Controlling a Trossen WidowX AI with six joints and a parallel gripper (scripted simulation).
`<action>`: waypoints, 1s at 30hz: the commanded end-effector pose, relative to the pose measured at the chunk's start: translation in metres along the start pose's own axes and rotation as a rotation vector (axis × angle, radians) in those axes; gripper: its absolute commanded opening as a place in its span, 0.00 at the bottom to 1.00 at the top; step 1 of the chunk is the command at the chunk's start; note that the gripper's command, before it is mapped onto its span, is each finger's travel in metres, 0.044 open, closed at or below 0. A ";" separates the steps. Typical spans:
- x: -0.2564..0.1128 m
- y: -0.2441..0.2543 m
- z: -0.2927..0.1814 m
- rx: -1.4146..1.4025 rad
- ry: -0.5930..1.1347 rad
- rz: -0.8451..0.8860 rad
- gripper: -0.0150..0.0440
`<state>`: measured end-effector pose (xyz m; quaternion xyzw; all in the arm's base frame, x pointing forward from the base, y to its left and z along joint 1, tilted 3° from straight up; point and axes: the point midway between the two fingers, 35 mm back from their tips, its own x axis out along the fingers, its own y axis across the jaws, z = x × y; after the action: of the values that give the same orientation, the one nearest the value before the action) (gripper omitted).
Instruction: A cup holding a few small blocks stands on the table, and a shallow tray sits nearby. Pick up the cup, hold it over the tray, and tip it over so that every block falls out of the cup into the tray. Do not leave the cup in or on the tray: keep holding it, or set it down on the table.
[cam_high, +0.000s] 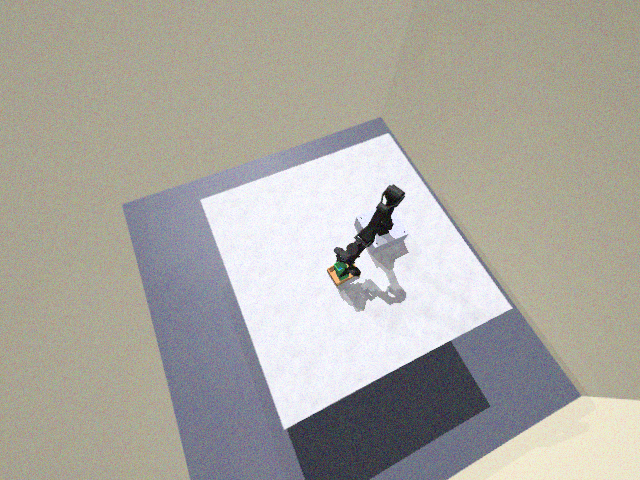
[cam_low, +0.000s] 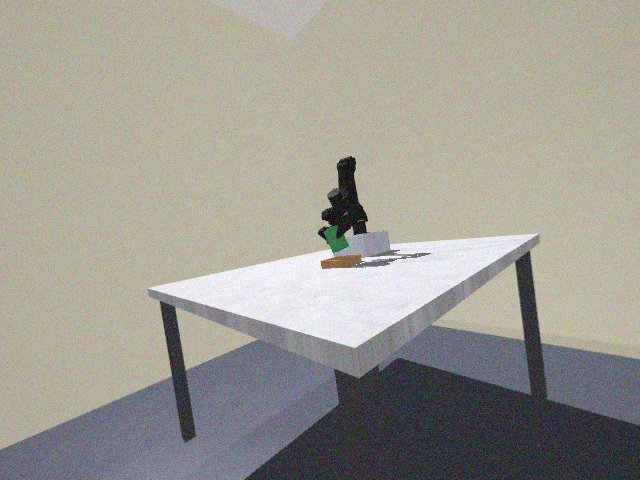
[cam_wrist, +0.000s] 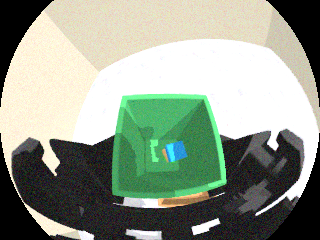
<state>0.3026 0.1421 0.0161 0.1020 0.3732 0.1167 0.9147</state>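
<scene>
Green cup (cam_high: 340, 265) (cam_low: 336, 239) (cam_wrist: 167, 110) in gripper (cam_high: 347, 264) (cam_low: 330, 233) (cam_wrist: 162, 127), tilted, apparently above orange tray (cam_high: 337, 279) (cam_low: 341, 261) (cam_wrist: 184, 200)

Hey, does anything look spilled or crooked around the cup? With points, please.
The green cup (cam_high: 339, 268) (cam_low: 336, 239) (cam_wrist: 169, 115) leans in the gripper (cam_high: 347, 262) (cam_low: 331, 232), above the tray (cam_high: 338, 282) (cam_low: 341, 261) (cam_wrist: 184, 201), which fits the pouring task. No spilled blocks are visible.

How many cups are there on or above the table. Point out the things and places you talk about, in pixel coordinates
1: a green square cup (cam_high: 339, 268) (cam_low: 336, 239) (cam_wrist: 195, 175), held over the orange tray (cam_high: 338, 282) (cam_low: 341, 262) (cam_wrist: 185, 201). Another could hide behind the white panels (cam_high: 393, 240) (cam_low: 376, 243).
</scene>
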 end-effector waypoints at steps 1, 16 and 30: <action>0.001 0.001 0.000 0.082 0.001 0.006 0.25; 0.005 0.000 -0.003 0.410 0.002 0.006 0.25; 0.009 0.000 -0.005 0.716 0.003 0.006 0.25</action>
<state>0.3051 0.1435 0.0078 0.3909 0.3909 -0.0094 0.8332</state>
